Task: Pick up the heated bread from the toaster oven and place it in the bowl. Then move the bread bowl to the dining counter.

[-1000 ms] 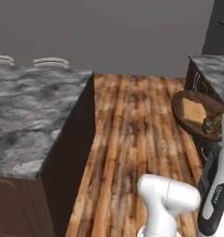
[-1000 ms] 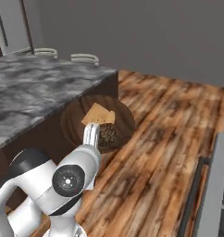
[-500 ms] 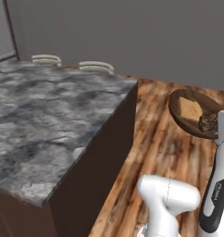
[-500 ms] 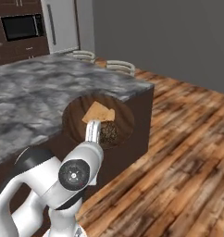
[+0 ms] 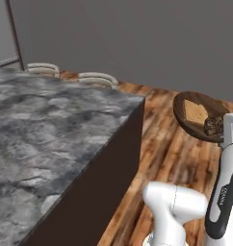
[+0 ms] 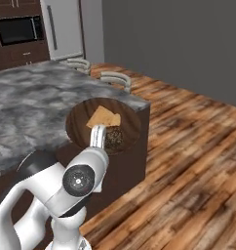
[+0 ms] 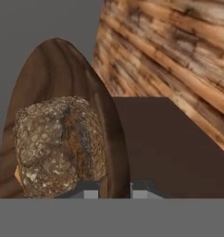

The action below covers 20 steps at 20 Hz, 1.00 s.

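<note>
Bowl (image 6: 103, 125) carried off any surface, clamped at its near rim by gripper (image 6: 98, 135), fingertips pinched either side of the rim wall in the hand view. Inside: a dark crusty bread lump (image 7: 58, 143) sitting against the gripped edge, touching the rim just above the fingertips, plus a flat tan slice (image 6: 104, 117) toward the far side. Wooden bowl likely stiff and light, but wide and shallow, so a one-edge pinch leaves a long lever: probable sag or twist if the wrist jerks. Smooth wood, thin rim, so slip risk at the pads; deeper bite on the rim preferable to fingertip-only. Bread loose, nothing retaining it but the shallow wall; tilt toward the far side would probably roll the lump out, slice likely to slide first. Keep level. Dining counter (image 5: 51, 139) to the arm's left in the left base view, its far right corner beside the bowl; bowl hanging over wooden floor (image 5: 166, 144), off the counter's right edge and roughly at top height. Two stools (image 6: 114, 78) at the counter's far edge.
</note>
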Available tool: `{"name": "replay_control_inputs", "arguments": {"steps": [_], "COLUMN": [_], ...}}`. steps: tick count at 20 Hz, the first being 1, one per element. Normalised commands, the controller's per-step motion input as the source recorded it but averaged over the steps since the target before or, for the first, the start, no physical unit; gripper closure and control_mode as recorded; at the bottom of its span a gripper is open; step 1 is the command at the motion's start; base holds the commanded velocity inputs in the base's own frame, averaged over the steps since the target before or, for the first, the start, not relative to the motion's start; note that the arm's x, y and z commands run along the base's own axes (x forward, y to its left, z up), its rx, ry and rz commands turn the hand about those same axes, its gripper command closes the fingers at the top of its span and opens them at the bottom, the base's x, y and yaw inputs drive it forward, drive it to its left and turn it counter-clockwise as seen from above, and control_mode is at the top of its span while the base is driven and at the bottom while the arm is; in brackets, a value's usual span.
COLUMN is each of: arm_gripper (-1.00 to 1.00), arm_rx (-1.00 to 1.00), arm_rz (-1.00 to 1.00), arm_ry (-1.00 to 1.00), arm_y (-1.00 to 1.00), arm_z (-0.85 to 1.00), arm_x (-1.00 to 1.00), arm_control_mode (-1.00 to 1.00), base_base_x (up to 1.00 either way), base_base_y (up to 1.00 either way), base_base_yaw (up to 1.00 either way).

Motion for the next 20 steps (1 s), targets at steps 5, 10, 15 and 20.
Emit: {"name": "replay_control_inputs", "arguments": {"steps": [5,10,15,20], "arm_gripper": [1.00,1.00,1.00,1.00], "arm_rx": [0.00,0.00,0.00,0.00], "arm_rz": [0.00,0.00,0.00,0.00], "arm_ry": [0.00,0.00,0.00,0.00], "arm_y": [0.00,0.00,0.00,0.00], "arm_z": [0.00,0.00,0.00,0.00], "arm_x": [0.00,0.00,0.00,0.00], "arm_control_mode": [1.00,1.00,1.00,1.00], "base_base_x": [1.00,1.00,0.87,0.64], "base_base_y": [-0.51,-0.30,-0.14,-0.28], "base_base_yaw": [0.17,0.61,0.84,0.87]}}
